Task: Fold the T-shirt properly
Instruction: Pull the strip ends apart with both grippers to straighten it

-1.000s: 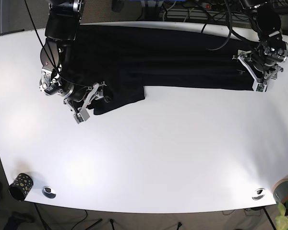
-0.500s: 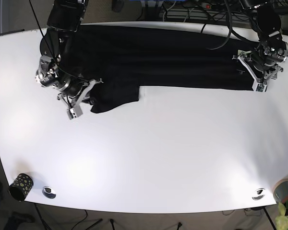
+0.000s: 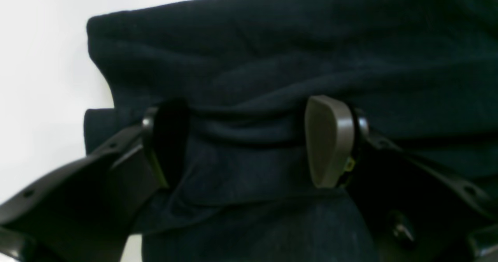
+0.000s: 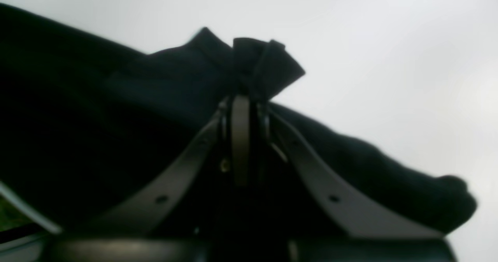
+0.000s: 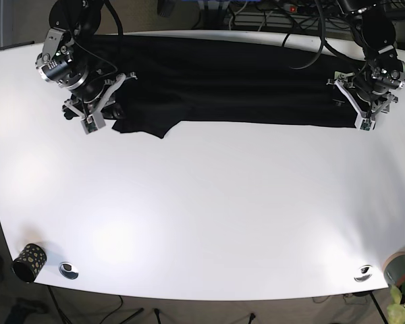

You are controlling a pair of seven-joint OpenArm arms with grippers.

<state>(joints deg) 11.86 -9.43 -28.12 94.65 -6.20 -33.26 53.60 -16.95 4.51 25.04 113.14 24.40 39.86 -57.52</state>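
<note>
White table (image 5: 209,216) fills most of the base view, and the black T-shirt (image 5: 236,81) lies folded in a long band across its 12 o'clock edge, running from about 10 o'clock to 2 o'clock. A loose flap of the cloth hangs down from the band toward 10 o'clock.

At 10 o'clock the right gripper (image 4: 243,98) is clenched on a bunched corner of the T-shirt; its wrist view shows the jaws pressed together with a small knot of fabric sticking out above them. At 2 o'clock the left gripper (image 3: 249,141) sits over the other end of the band with its jaws spread wide, a ridge of cloth lying between the two fingers (image 3: 328,141), released rather than pinched.

Along the 6 o'clock edge a patterned cup (image 5: 28,262) stands at 7 o'clock, with a grey pot at 5 o'clock.
</note>
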